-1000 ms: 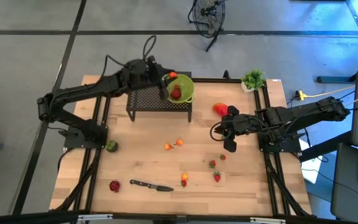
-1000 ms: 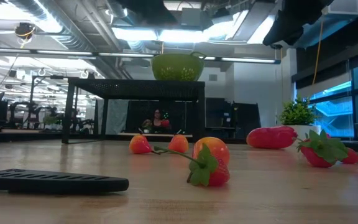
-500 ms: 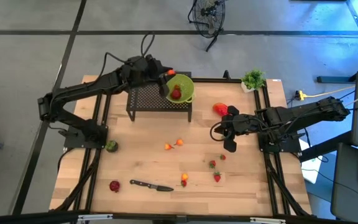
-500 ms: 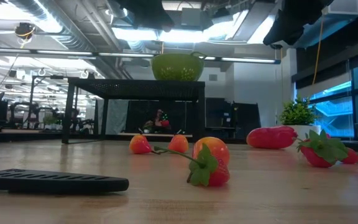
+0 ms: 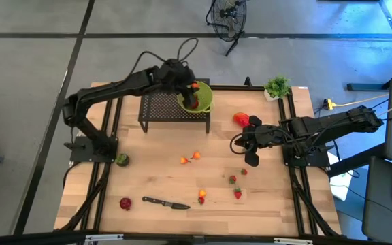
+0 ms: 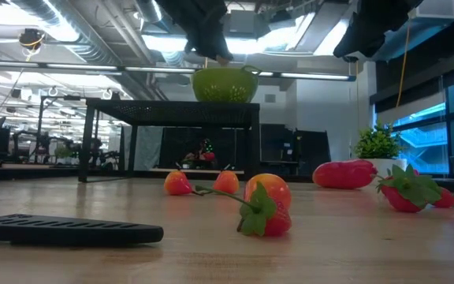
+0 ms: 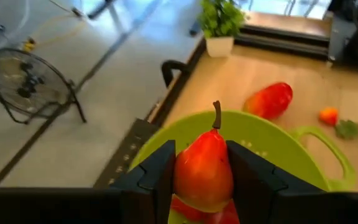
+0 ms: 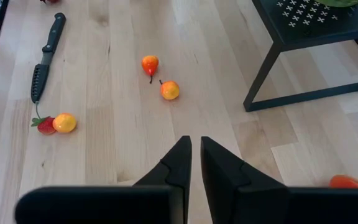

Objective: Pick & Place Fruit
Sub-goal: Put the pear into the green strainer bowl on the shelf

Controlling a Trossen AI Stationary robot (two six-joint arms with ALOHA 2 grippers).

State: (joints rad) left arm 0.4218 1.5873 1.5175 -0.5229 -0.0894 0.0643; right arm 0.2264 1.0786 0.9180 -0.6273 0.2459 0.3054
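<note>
Upright, stem-up: red pear between left gripper's jaws.

Looked through all four views for anything readable and came up with nothing: no text, labels, brand marks, numbers or signs that I can make out on anything.
</note>
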